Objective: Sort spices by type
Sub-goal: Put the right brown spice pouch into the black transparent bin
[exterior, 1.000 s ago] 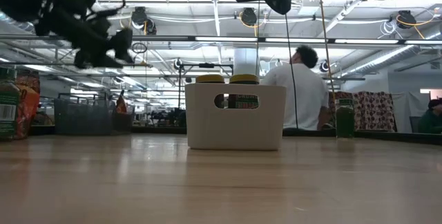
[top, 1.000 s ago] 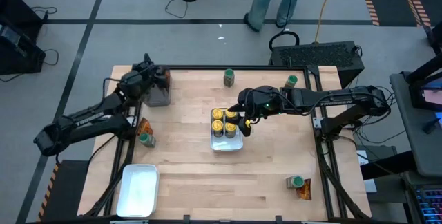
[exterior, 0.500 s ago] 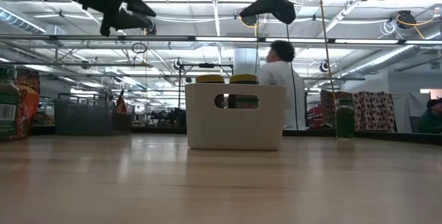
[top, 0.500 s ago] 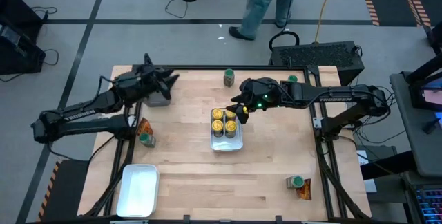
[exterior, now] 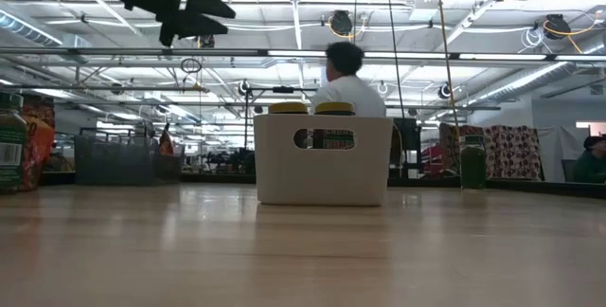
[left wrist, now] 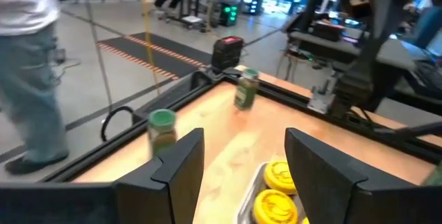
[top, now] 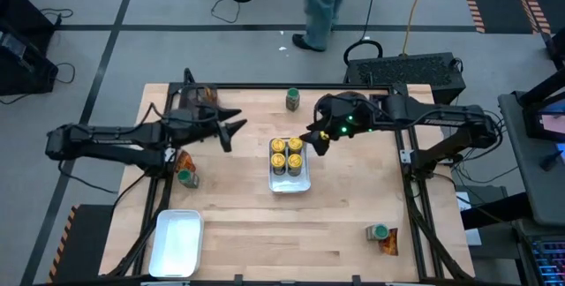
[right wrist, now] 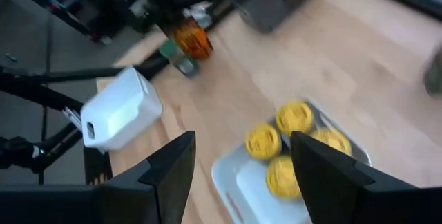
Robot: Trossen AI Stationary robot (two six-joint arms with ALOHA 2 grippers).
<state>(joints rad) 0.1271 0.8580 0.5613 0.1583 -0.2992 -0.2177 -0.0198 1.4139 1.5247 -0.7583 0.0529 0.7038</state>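
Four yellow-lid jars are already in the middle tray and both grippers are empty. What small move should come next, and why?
Probably the left gripper should reach toward the green-lid jar at the far edge. The yellow-lid jars are already in the middle tray, and the green ones stand scattered. This gripper is open, holds nothing, and its wrist view looks at that jar. The right gripper, also open, hovers beside the tray.

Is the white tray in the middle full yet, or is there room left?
Not full yet. The middle tray holds four yellow-lidded jars packed at its far end; about a third of the tray remains bare at the near end.
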